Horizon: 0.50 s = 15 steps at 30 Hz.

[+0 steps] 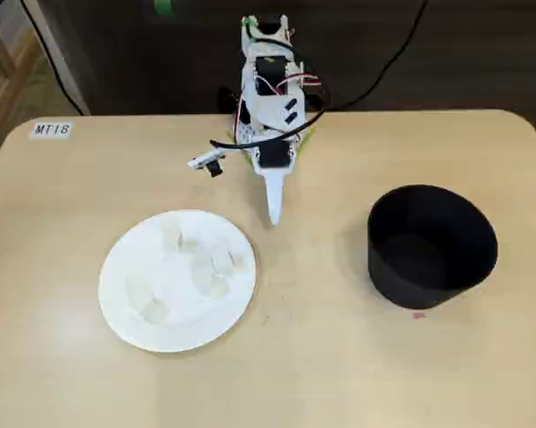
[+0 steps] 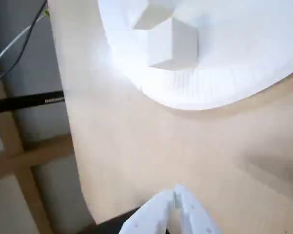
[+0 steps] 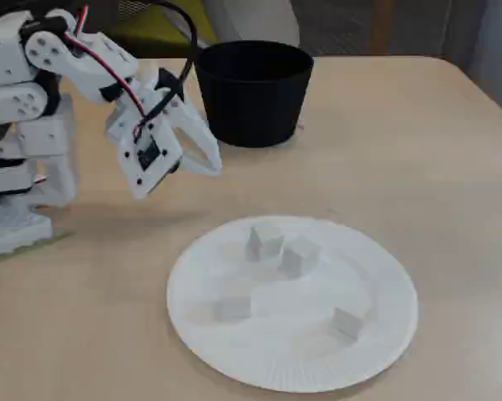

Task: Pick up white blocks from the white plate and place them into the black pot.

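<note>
The white plate (image 1: 109, 283) lies on the wooden table, left of centre in a fixed view, with several white blocks (image 1: 223, 261) scattered on it. It also shows in another fixed view (image 3: 292, 376), with blocks (image 3: 264, 242) apart from each other. The black pot (image 1: 419, 276) stands upright to the right, apart from the plate; in the side fixed view the pot (image 3: 252, 109) is behind the arm. My gripper (image 1: 274, 217) hangs above bare table between plate and pot, shut and empty. In the wrist view the gripper (image 2: 175, 201) is closed, and the plate (image 2: 200, 92) and a block (image 2: 173, 44) lie ahead.
A label reading MT18 (image 1: 52, 130) is stuck at the table's far left corner. The arm's base (image 3: 17, 225) and cables (image 1: 250, 143) sit at the table's back edge. The table edge (image 2: 70, 146) runs close on the left in the wrist view.
</note>
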Motion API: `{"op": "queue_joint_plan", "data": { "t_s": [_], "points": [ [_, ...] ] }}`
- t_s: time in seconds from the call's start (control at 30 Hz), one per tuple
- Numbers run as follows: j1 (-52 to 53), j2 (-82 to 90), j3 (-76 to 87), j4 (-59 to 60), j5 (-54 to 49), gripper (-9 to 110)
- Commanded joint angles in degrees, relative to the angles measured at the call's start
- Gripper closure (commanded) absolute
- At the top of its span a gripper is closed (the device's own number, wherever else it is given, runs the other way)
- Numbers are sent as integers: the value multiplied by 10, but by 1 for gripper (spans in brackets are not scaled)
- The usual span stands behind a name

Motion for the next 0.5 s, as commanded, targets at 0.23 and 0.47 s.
{"op": "queue_joint_plan", "data": {
  "t_s": [0.23, 0.47],
  "points": [
    [76, -389, -388, 103, 19, 104],
    [71, -389, -388, 104, 13, 104]
  ]
}}
